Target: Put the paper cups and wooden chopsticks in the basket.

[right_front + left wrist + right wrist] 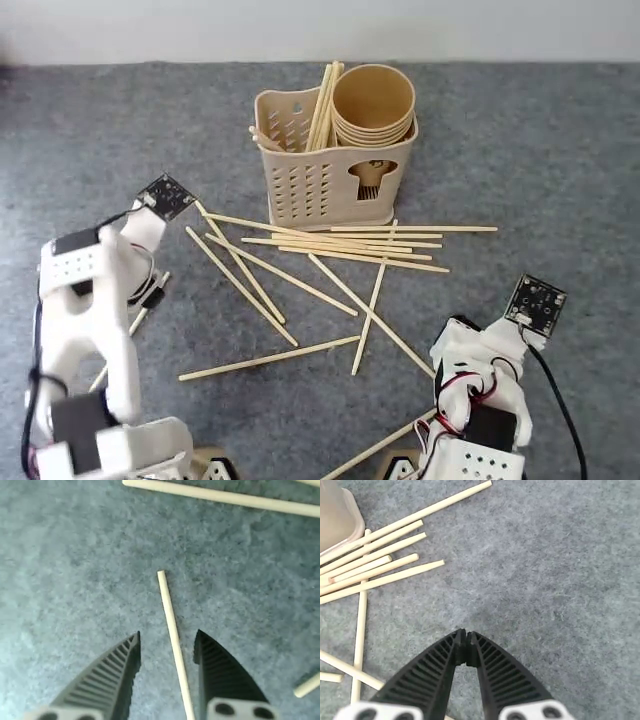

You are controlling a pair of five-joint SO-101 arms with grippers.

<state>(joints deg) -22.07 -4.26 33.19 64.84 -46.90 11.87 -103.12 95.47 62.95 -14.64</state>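
A beige slotted basket point(300, 190) stands at the back middle of the carpet. It holds a stack of paper cups point(372, 100) and a few wooden chopsticks point(322, 100) standing upright. Several more chopsticks point(340, 245) lie scattered in front of it. My left gripper point(167, 635) is open and low over the carpet, with one chopstick point(172, 630) lying between its fingers, untouched. In the high view that left gripper point(152, 292) is at the left of the scatter. My right gripper point(465, 634) is shut on nothing, over bare carpet at the front right point(452, 330).
Grey carpet covers the whole table. A corner of the basket point(335, 515) and several chopstick ends point(395, 555) lie ahead of my right gripper. Loose chopsticks also lie near the front edge point(270, 358) and by the right arm's base point(385, 445).
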